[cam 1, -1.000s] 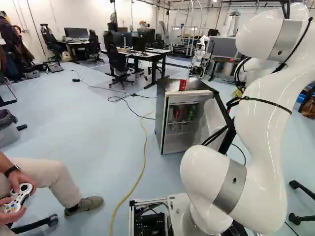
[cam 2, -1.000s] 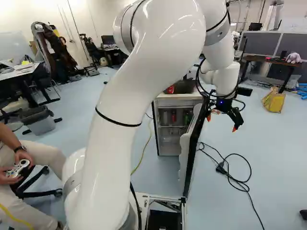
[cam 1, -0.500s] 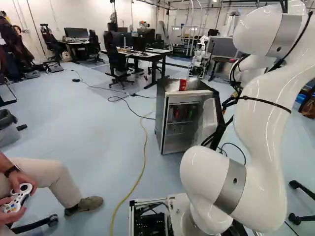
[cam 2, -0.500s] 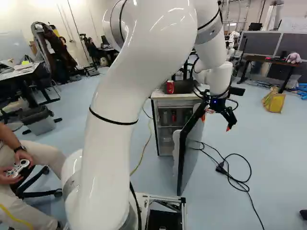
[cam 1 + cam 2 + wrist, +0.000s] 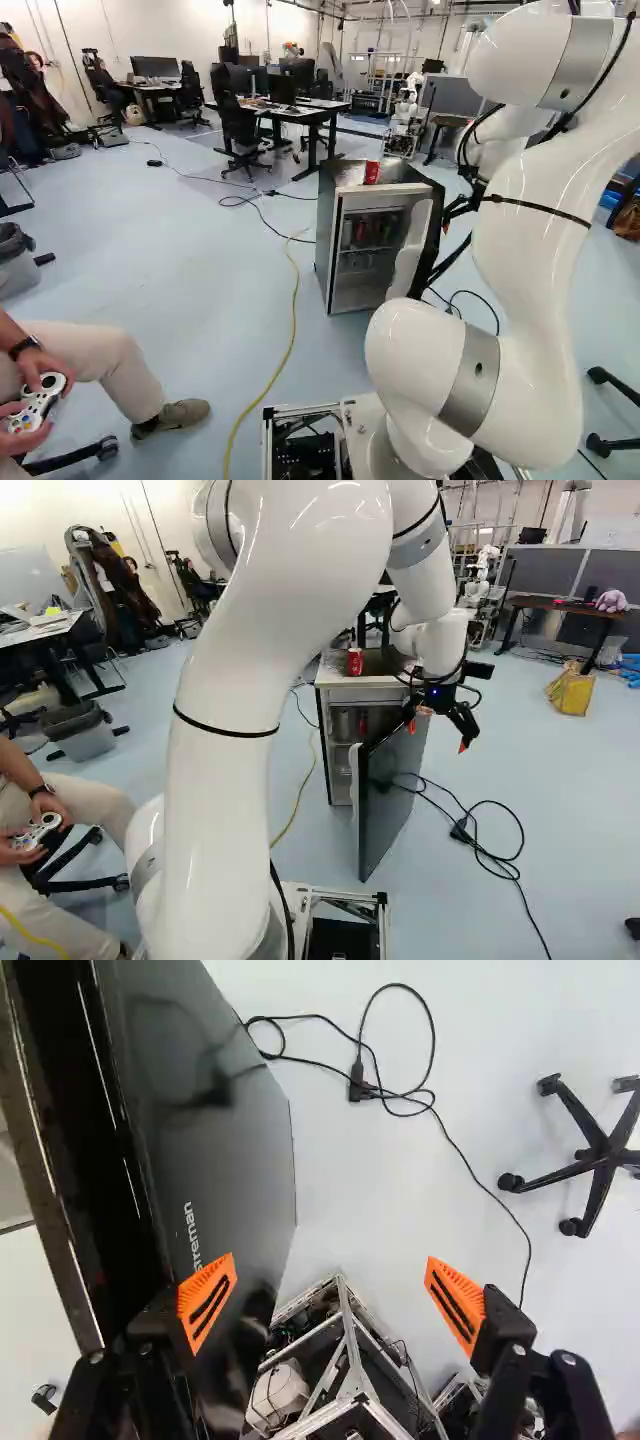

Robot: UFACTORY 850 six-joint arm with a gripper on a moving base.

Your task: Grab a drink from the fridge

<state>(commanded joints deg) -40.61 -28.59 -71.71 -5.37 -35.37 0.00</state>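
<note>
Pale blue floor [image 5: 560, 810] everywhere down here, and my white arm [image 5: 530, 220] takes up a big chunk of both base views, reaching out to the right side of the fridge [image 5: 325, 225]. The fridge door [image 5: 395, 795] is swung partway out, its dark glossy outer face showing in the right base view, white lining showing in the left one. A black cable [image 5: 490, 850] lies looped on the floor off to the right of the door, and farther back there's a yellow bag [image 5: 570, 692]. My claw [image 5: 437, 736] is up by the top of the door, tilted down. From the wrist view it's spread wide, orange pads [image 5: 207, 1302] well apart, nothing gripped; one finger's right by the door's outer face, can't tell if they're touching. As for drinks, some red and green cans [image 5: 387, 233] are inside the fridge, and one red can [image 5: 355, 662] is standing on top of it.
</note>
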